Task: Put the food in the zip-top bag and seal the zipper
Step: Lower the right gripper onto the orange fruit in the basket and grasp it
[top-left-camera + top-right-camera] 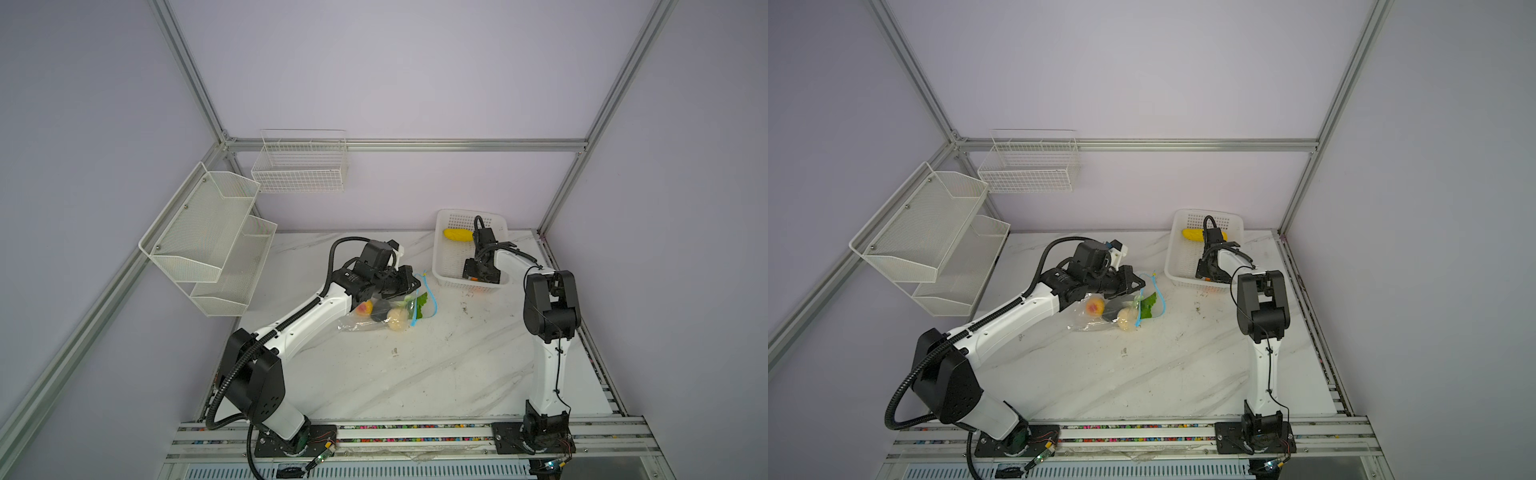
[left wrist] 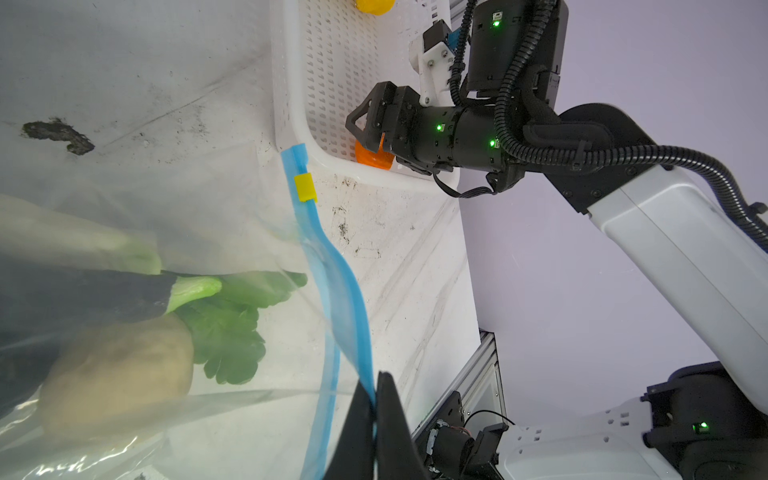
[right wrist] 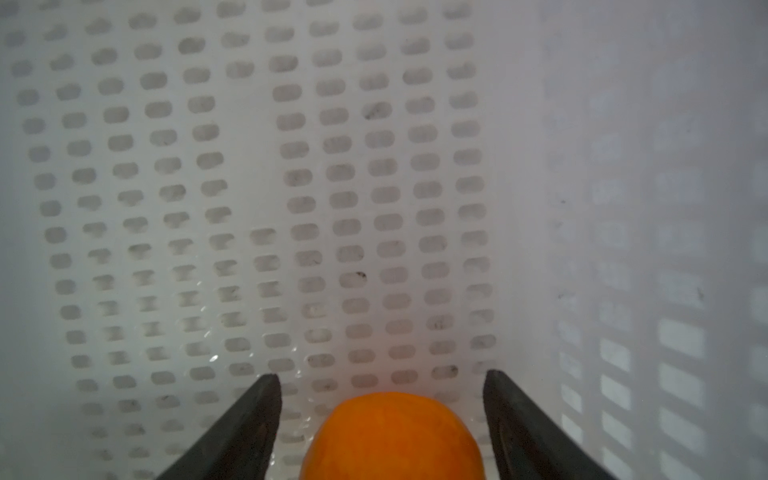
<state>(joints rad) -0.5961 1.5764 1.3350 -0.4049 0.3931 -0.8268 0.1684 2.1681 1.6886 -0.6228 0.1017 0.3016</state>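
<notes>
Blue zipper (image 2: 341,299) pinched by left tool (image 2: 376,384); right tool (image 3: 382,378) spread, straddling orange food (image 3: 392,436) in basket (image 3: 166,166).

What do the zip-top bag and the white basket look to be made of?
The zip-top bag looks like thin clear plastic film, glossy: it crinkles, glints, and the food shows through. The white basket looks like rigid moulded plastic, fairly matt, with rows of slots through its walls and floor.

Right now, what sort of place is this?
Probably a robotics lab test cell: left arm and right arm mounted at a marble-look table, aluminium frame around it, toy food in a zip-top bag.
</notes>
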